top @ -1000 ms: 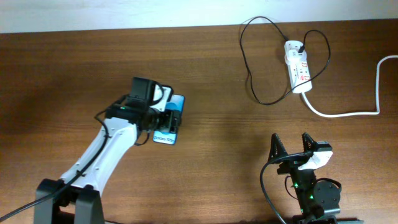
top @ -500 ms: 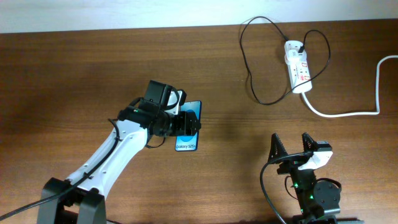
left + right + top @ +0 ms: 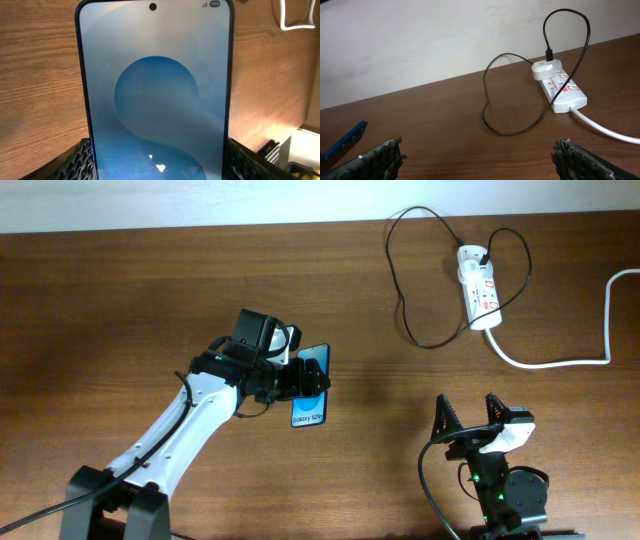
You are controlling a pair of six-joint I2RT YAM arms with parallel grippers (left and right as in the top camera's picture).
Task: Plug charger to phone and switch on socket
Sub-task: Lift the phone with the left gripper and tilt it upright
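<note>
The left arm reaches out over the brown wooden table [image 3: 120, 290], and its left gripper [image 3: 296, 378] is clamped across the slim black-edged smartphone with the bright blue screen [image 3: 309, 412]. The phone is held screen-up above the table, near the middle, its length running away from the fingers. In the wrist view the screen [image 3: 155, 100] fills the space between the two dark textured pads [image 3: 75, 160], one pressed to each long edge.

The small white elongated power strip with red marks [image 3: 479, 288] lies far off toward the back right of the table, well apart from the phone. The long thin black charger cable [image 3: 402, 305] loops loosely beside it, one end going into the white adapter on the strip; I cannot make out the free tip. A thick white cord [image 3: 560, 363] trails from the strip to the right edge.

The right gripper [image 3: 478, 415] hangs near the front right, fingers [image 3: 380, 155] spread wide around nothing, pointing toward the strip [image 3: 562, 92] and cable [image 3: 484, 107].
</note>
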